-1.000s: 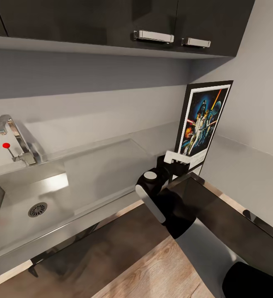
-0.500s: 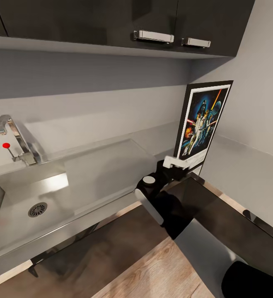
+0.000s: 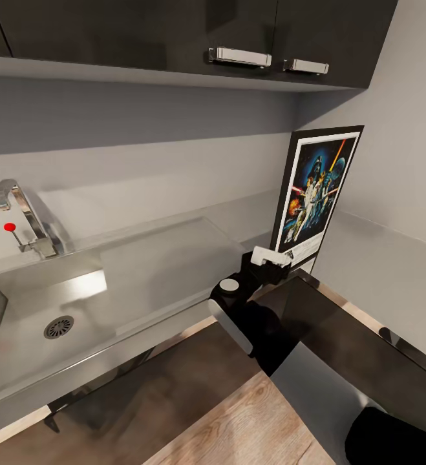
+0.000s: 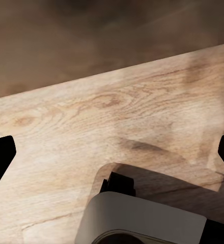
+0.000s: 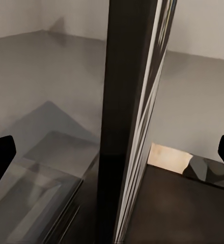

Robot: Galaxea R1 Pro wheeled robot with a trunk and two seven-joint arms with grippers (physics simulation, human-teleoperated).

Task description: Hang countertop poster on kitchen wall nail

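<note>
Closing in on the poster (image 3: 315, 191), which stands upright in the corner at about 2 o'clock in the head view, bottom edge on the desk (image 3: 174, 258) and leaning back toward the wall. Right hand (image 3: 271, 257) sits at the poster's lower left corner; right wrist view has the black frame edge-on (image 5: 124, 127) running between the two finger tips, which sit far apart at the picture's sides, so the hand is wide and nothing is gripped. Left hand (image 4: 112, 152) hangs over the wooden floor (image 4: 91, 112), fingers spread wide, empty. Risks as I judge them: contact before closing could nudge the frame, slide its base along the desk or tip it flat. A grip at the low corner is off-centre, so the poster may swing or slip once lifted. The upper cabinets (image 3: 193, 32) overhang at 12 o'clock, so raising it straight up could clip them.
</note>
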